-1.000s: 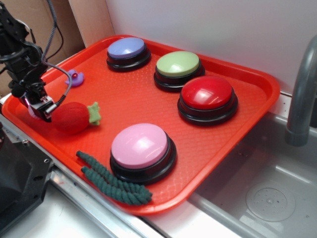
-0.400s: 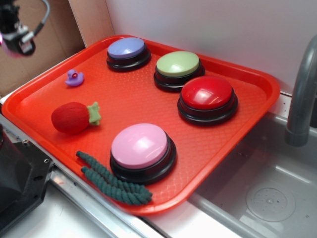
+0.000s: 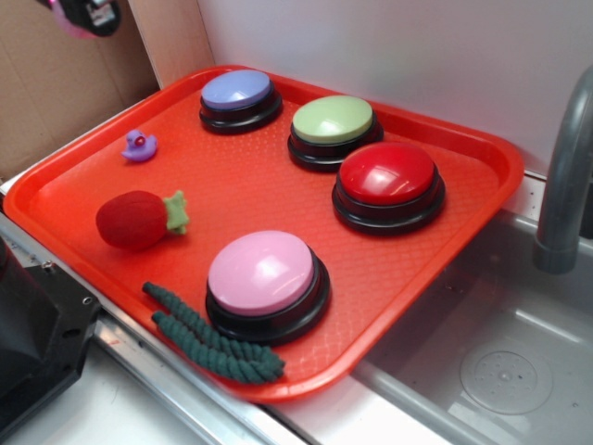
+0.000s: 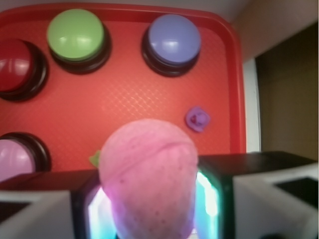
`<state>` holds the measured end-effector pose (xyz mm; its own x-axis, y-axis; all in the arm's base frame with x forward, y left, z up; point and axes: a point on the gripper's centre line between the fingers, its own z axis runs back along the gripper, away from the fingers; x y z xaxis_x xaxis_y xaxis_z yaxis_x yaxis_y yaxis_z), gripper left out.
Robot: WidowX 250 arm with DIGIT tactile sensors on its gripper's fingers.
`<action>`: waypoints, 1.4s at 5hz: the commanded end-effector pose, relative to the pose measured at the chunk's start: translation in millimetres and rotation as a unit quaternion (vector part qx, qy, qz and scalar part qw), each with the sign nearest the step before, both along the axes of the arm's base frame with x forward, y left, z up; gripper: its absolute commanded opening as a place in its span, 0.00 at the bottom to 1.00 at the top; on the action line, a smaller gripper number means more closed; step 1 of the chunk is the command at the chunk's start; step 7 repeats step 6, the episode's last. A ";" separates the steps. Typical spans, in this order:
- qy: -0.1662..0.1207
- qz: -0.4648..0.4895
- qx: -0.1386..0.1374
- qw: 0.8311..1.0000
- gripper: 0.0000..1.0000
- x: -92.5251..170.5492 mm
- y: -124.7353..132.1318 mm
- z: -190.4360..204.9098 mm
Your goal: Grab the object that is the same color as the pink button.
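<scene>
My gripper (image 3: 85, 13) is high at the top left edge of the exterior view, well above the red tray (image 3: 482, 158). It is shut on the small light-pink yarn ball (image 4: 148, 174), which fills the middle of the wrist view between the two fingers. A sliver of pink shows at the gripper in the exterior view. The pink button (image 3: 264, 278), a glossy pink dome on a black base, stands at the tray's front; its edge shows in the wrist view (image 4: 17, 157).
On the tray are a lavender button (image 3: 239, 95), a green button (image 3: 332, 125), a red button (image 3: 387, 181), a red knitted strawberry (image 3: 137, 219), a tiny purple duck (image 3: 139, 146) and green twisted yarn pieces (image 3: 208, 334). A sink (image 3: 482, 362) and faucet (image 3: 565, 176) lie right.
My gripper has risen from the tray beside the strawberry up and right to the top edge of the view, carrying the pink ball. Nothing else on the tray moved.
</scene>
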<state>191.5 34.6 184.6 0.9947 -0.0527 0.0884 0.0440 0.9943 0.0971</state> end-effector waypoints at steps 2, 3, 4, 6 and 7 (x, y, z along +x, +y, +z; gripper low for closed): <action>0.028 -0.025 -0.036 0.999 0.00 36.0 -32.1 10.4; 0.026 -0.022 -0.032 0.999 0.00 38.9 -31.8 10.0; 0.023 -0.023 -0.027 0.999 0.00 38.0 -33.8 9.0; 0.023 -0.026 -0.028 0.999 0.00 36.4 -36.3 9.4; 0.023 -0.026 -0.028 0.999 0.00 36.4 -36.3 9.4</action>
